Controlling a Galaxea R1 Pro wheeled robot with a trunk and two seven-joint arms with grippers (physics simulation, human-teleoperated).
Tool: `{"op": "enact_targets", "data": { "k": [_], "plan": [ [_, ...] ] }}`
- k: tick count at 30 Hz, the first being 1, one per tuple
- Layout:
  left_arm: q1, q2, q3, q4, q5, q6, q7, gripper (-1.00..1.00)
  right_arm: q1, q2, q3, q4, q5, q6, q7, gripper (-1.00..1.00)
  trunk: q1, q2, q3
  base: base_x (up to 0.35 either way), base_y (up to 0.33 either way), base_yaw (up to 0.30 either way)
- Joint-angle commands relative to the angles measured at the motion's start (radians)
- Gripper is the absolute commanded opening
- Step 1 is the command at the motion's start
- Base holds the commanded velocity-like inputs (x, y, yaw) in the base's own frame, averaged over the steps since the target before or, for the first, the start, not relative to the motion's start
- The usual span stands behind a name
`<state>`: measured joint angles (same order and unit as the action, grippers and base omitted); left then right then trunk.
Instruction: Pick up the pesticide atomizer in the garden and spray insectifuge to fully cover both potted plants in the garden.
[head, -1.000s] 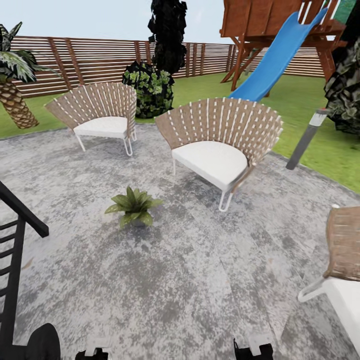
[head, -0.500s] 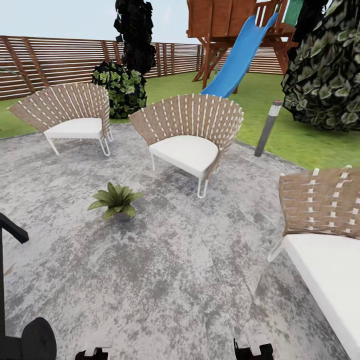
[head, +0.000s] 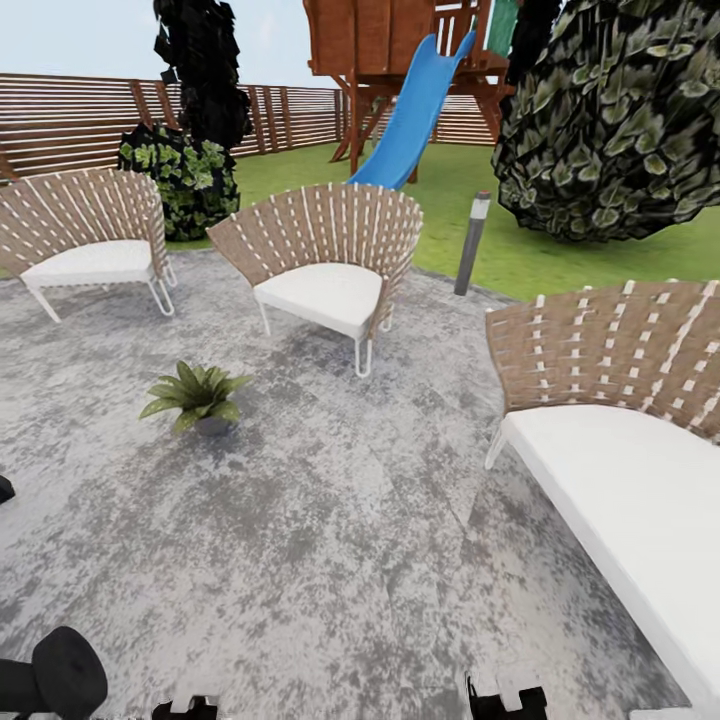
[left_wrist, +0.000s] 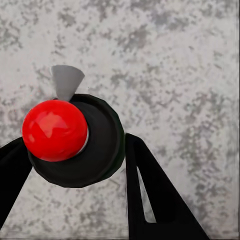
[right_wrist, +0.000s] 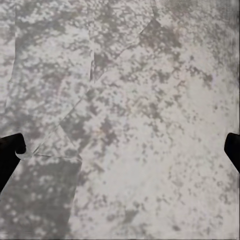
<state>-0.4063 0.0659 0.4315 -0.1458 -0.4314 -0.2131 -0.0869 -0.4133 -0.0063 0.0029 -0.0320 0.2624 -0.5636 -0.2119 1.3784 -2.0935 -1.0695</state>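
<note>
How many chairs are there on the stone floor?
3. One chair is far left near the fence, one chair is in the middle in front of the slide, and one chair is close on the right. More may sit outside the picture.

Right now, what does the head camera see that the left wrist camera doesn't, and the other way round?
The head view takes in the garden: one potted plant on the patio, three woven chairs, a blue slide, a bollard lamp, the fence and lawn. The left wrist view looks down at the left gripper, its black fingers around a dark round object topped by a red ball. Both show the mottled grey stone patio.
</note>
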Motion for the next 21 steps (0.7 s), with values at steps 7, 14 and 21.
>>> {"op": "enact_targets", "data": {
  "k": [7, 14, 21],
  "plan": [
    [0.000, 0.000, 0.009, 0.000, -0.007, -0.003, -0.005, -1.00, -0.001, 0.000, 0.000, 0.002, 0.011, -0.001, -0.009, 1.00, -0.001, 0.000, -0.001, -0.339, 0.001, -0.300],
    [0.000, 0.000, 0.009, 0.000, -0.007, -0.003, -0.005, -1.00, -0.001, 0.000, 0.000, 0.003, 0.011, -0.001, -0.009, 1.00, -0.001, 0.000, -0.001, -0.339, 0.000, -0.300],
    [0.000, 0.000, 0.009, 0.000, -0.007, -0.003, -0.005, -1.00, -0.001, 0.000, 0.000, 0.003, 0.011, -0.001, -0.009, 1.00, -0.001, 0.000, -0.001, -0.339, 0.000, -0.300]
  ]
}}
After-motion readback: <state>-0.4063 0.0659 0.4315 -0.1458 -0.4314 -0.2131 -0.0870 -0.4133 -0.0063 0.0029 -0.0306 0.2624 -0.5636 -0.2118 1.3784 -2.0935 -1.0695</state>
